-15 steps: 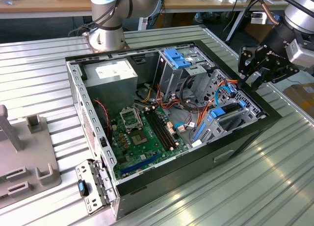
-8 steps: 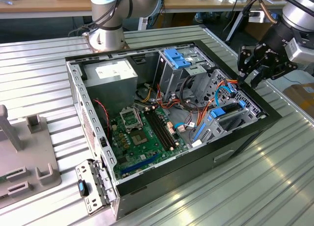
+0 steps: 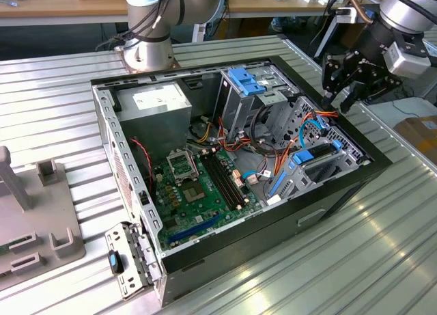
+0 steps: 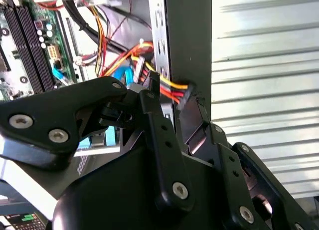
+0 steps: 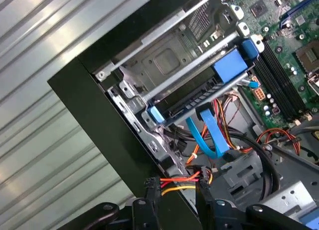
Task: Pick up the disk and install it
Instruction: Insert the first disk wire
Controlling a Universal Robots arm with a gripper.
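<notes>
At the case wall [image 5: 94,100]: gripper [image 5: 178,186], largely cut off, red-yellow wires [image 5: 179,179] at its tip; spread or pinching, cannot tell. Just beyond, first wrist view: disk [image 5: 199,98], seated in bay, partly hidden by rails.

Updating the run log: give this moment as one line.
gripper | above black computer case's wall, at red-yellow wire bundle | blue-framed disk sits in grey metal cage, not held

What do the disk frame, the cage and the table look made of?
The disk frame looks like moulded plastic: even bright blue, soft sheen. The cage looks like bare sheet metal, probably steel: dull grey, punched holes, folded edges. The table looks like ribbed metal, perhaps aluminium: bright streaks run along its ridges.
</notes>
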